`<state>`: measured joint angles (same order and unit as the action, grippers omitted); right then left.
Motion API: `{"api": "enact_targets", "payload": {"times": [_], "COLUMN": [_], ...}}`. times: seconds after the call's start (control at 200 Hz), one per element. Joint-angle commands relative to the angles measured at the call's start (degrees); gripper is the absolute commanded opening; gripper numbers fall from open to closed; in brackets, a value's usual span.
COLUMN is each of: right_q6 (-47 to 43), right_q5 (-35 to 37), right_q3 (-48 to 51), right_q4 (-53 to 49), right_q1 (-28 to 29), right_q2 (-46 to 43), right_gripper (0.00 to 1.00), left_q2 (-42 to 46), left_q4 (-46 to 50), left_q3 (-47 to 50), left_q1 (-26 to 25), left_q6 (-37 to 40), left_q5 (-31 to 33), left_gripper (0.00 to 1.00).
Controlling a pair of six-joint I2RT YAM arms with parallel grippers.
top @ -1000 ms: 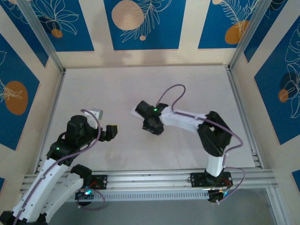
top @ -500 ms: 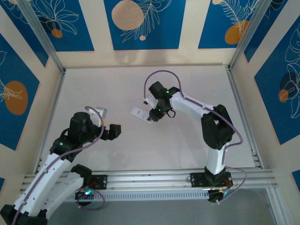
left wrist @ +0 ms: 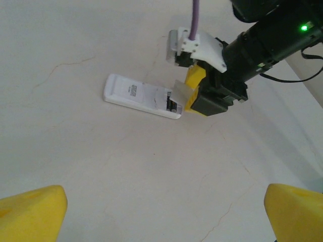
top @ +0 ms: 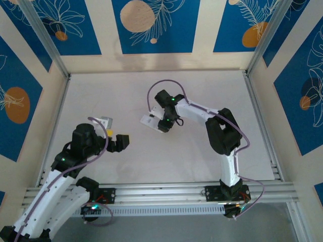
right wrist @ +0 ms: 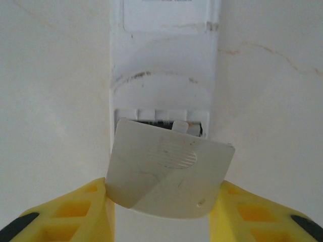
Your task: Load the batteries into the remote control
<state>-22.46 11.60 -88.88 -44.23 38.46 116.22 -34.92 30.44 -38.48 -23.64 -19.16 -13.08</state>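
Right gripper [left wrist: 199, 96] edged closer onto remote's [left wrist: 133, 93] end, clamping cover [right wrist: 169, 169] over it, left gripper [top: 121, 142] spread wide, unmoved, well left of remote

Pale, faintly cracked tabletop [top: 202, 88]; white remote control [left wrist: 136, 95] lying flat near the middle, back upward.

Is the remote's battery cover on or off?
Off. The right gripper holds the cover tilted over the remote's open slot, not snapped flat.

The remote control [left wrist: 139, 96] and cover piece [right wrist: 169, 169] look matt white plastic; the table [left wrist: 101, 176] is smooth, hairline-cracked.
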Motion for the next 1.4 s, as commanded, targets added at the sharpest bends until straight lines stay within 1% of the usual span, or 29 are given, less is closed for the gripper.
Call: {"api": "enact_targets", "payload": {"times": [0.0,0.09,0.495,0.645,1.045,1.22,1.391], "right_q6": [0.0,-0.2,-2.0,-3.1,-3.8,-3.8,-3.8], "right_q5": [1.5,2.1,2.0,4.9,3.6,4.4,3.7], "right_q3": [-2.8,-3.2,-1.9,-2.4,-1.9,-2.7,-3.1], "right_q4": [-1.3,-1.5,-4.5,-5.1,-4.8,-4.7,-4.8], "right_q1": [1.3,1.4,0.8,1.1,1.6,1.4,2.1], "right_q2": [3.0,3.6,-0.1,1.0,2.3,3.6,3.9], "right_gripper": [0.44,0.44,0.47,0.47,0.51,0.53,0.56], "left_q2": [-0.2,-0.4,-0.4,-0.4,-0.3,-0.2,0.1], "left_q4": [-1.2,-1.3,-1.7,-1.7,-2.2,-2.2,-2.0], "left_q3": [0.1,0.2,0.5,0.9,1.6,1.8,2.0], "left_q1": [0.1,0.1,0.1,0.1,0.1,0.1,0.1], "left_q6": [-0.2,-0.4,-0.5,-0.7,-0.7,-0.8,-0.7], "left_q5": [-0.7,-0.8,-0.9,-0.9,-0.8,-0.9,-0.6], "left_gripper": [1.00,1.00,1.00,1.00,1.00,1.00,1.00]}}
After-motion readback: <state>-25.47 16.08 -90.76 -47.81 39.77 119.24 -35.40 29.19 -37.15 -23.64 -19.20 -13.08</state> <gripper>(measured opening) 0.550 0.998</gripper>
